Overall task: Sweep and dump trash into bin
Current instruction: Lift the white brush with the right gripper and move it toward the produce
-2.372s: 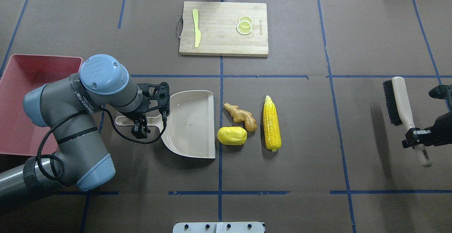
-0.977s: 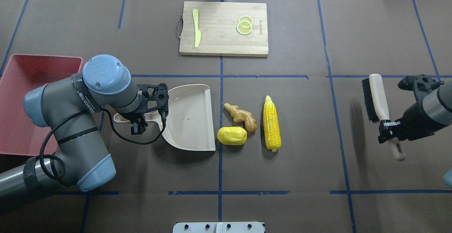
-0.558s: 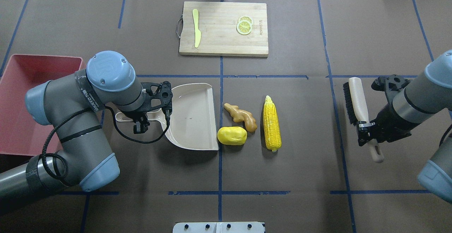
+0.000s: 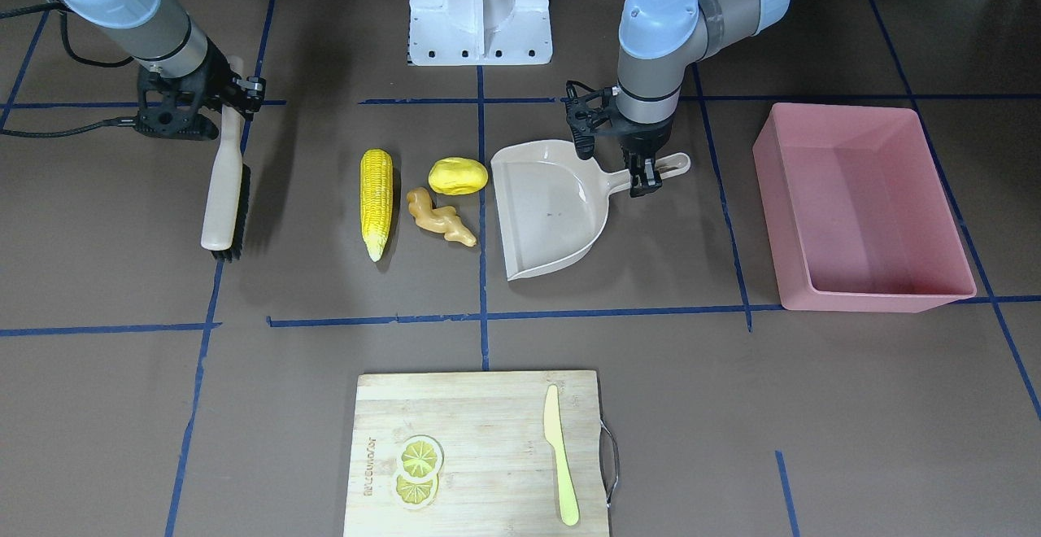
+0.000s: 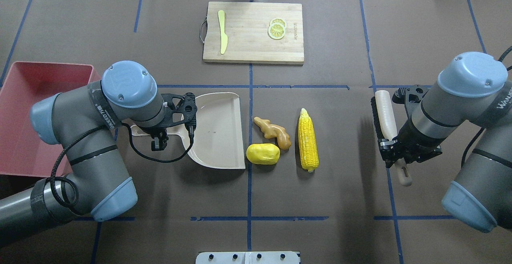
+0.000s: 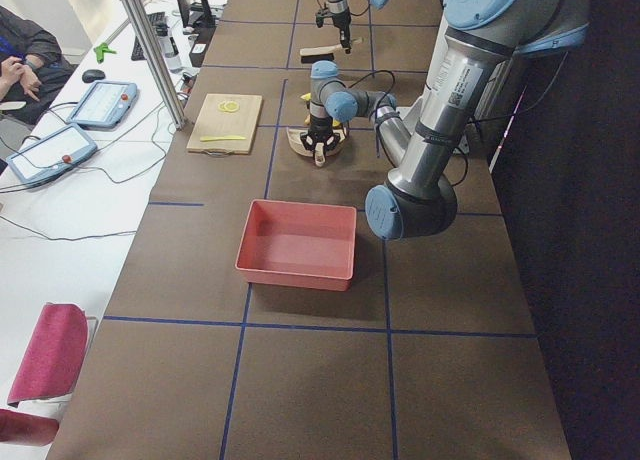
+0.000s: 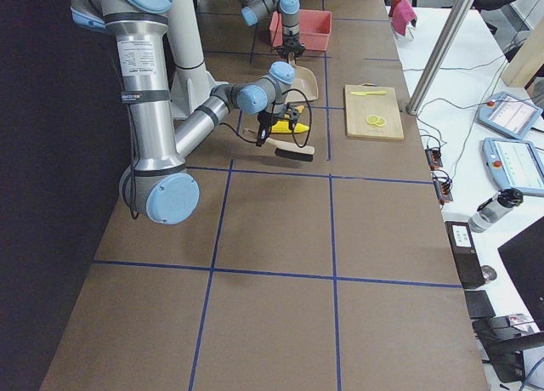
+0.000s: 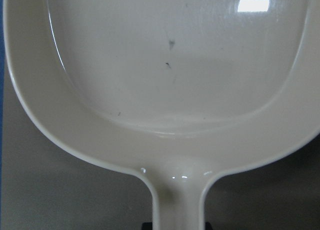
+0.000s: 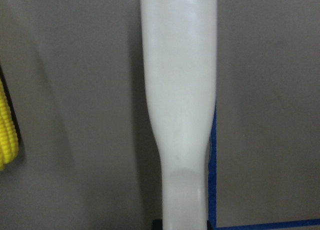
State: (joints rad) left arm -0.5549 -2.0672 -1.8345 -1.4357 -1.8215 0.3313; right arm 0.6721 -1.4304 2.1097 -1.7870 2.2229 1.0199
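On the near right, the right claw [image 5: 394, 154] is clamped round the pale handle of a brush [image 5: 384, 112]. The brush runs near to far, with its black bristles facing left toward the trash. It stands well apart from the corn and casts a shadow on the brown counter [image 5: 320, 200] to its left.

The three pieces of trash lie in the middle of the counter. The smooth yellow potato-like lump [image 5: 263, 154] is the nearest. It sits just beside the open mouth of the beige dustpan [image 5: 218, 132], though whether they touch cannot be told. The ginger root [image 5: 274, 132] lies against the lump's far right side. The corn cob [image 5: 308, 140] lies to the right of both, lengthwise near to far, with its tip pointing away.

The dustpan opens rightward. Its handle points left, and the left claw [image 5: 160, 142] is closed on it from above.

The pink bin [image 4: 874, 299] sits at the left edge of the counter, well apart from the trash, and none of the trash is inside it.

At the far side a wooden cutting board [image 5: 248, 32] carries a yellow-green knife [image 5: 222, 32] on its left and lemon slices [image 5: 277, 29] on its right.
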